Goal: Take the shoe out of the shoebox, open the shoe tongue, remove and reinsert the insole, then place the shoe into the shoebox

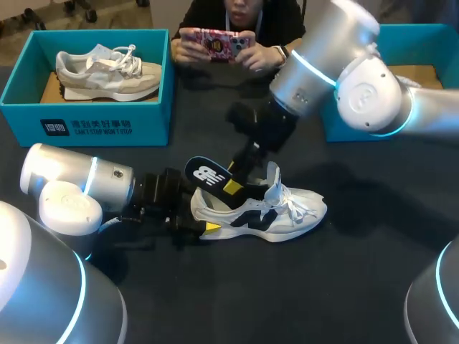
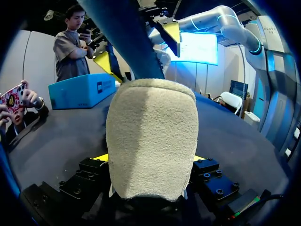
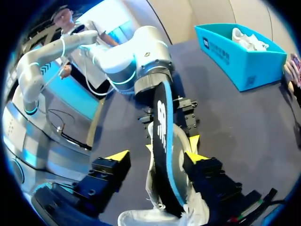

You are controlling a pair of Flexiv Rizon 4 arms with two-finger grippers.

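The white shoe with black side marks lies on the dark table, toe to the right. My left gripper is shut on its beige heel, a yellow tip on each side. The dark blue insole stands up out of the shoe's opening. My right gripper reaches down from the back right and is open around the insole. One finger lies against the insole, the other stands apart from it. In the left wrist view the insole rises above the heel between the right gripper's fingers.
A teal shoebox at the back left holds another pale shoe. A second teal box at the back right is partly hidden by my right arm. A person's hands hold a phone at the table's far edge.
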